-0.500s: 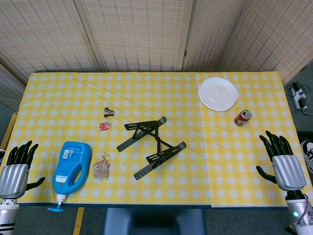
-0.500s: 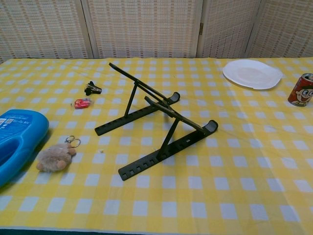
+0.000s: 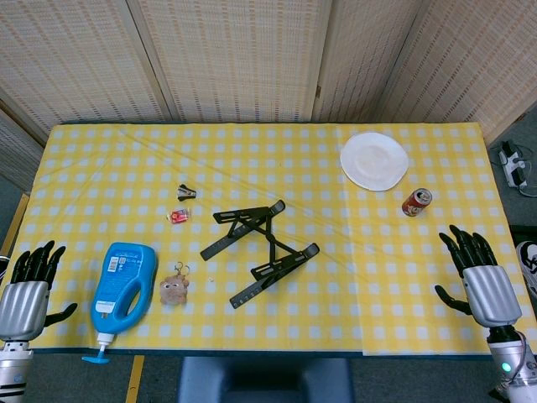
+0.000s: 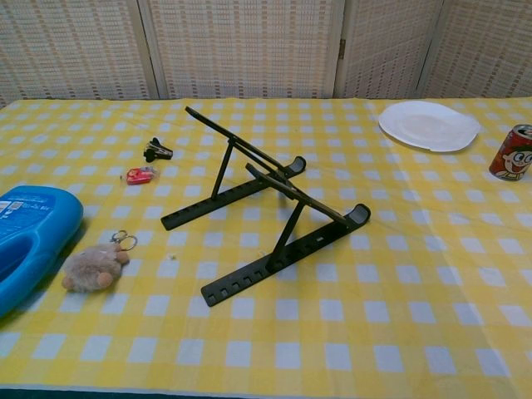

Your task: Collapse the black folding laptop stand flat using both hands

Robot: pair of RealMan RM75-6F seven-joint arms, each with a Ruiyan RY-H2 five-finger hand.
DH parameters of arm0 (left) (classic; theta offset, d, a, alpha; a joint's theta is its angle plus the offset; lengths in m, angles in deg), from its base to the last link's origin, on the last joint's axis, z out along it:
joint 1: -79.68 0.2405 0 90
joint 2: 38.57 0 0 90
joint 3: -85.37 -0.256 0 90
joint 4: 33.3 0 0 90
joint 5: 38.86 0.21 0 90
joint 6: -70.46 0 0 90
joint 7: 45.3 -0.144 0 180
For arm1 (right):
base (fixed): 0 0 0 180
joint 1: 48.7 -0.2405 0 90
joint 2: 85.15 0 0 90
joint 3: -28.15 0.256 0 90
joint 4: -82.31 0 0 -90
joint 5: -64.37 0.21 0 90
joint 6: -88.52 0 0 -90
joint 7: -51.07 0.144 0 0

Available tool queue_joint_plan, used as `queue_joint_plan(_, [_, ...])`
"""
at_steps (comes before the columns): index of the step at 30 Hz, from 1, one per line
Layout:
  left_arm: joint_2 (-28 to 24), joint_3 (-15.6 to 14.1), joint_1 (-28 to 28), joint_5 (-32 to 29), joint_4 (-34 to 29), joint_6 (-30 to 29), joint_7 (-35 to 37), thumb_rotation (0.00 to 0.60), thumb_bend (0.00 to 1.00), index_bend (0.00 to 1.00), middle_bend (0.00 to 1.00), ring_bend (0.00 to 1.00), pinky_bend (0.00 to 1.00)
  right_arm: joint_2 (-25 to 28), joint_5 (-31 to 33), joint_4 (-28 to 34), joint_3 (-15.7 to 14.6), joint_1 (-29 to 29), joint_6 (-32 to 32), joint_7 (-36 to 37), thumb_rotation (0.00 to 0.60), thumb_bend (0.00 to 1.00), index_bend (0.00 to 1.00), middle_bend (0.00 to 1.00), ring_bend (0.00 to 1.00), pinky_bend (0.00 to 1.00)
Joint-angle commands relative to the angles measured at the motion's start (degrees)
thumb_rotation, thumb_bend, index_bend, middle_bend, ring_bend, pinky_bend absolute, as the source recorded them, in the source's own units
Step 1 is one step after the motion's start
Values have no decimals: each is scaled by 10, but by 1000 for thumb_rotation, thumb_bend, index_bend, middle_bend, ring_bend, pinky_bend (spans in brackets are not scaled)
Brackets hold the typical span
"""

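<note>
Your left hand (image 3: 23,304) and right hand (image 3: 488,291) are both released, fingers spread, holding nothing, well apart from the stand (image 3: 260,250).

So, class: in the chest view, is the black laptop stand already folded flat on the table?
No, the laptop stand is still propped open, its upper arms raised at an angle above the base rails.

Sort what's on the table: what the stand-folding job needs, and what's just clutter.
Needed: laptop stand, left robot hand, right robot hand.
Clutter: blue bottle, plush keychain, binder clip, red packet, white plate, soda can.
</note>
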Motion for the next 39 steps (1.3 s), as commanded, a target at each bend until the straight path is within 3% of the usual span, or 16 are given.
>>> queue_joint_plan(1, [-1, 0, 1, 0, -1, -1, 0, 600, 90, 0, 0, 33, 0, 2, -9, -2, -1, -6, 4, 8, 600, 292, 0, 0, 0, 0])
queue_joint_plan(14, [-6, 0, 4, 4, -6, -7, 0, 600, 90, 0, 4, 39, 0, 11, -64, 16, -6, -76, 78, 49, 600, 294, 0, 20, 9, 0])
queue_joint_plan(21, [-7, -3, 3, 13, -12, -9, -3, 600, 90, 0, 5, 40, 0, -9, -107, 37, 2, -161, 160, 81, 600, 387, 0, 62, 32, 0])
queue_joint_plan(31, [-12, -6, 9, 13, -18, -13, -6, 600, 90, 0, 5, 42, 0, -54, -84, 31, 28, -286, 292, 179, 600, 463, 0, 110, 63, 0])
queue_joint_plan(39, [-14, -7, 9, 15, -19, -13, -5, 600, 90, 0, 5, 49, 0, -85, -66, 17, 35, -344, 342, 208, 600, 490, 0, 169, 70, 0])
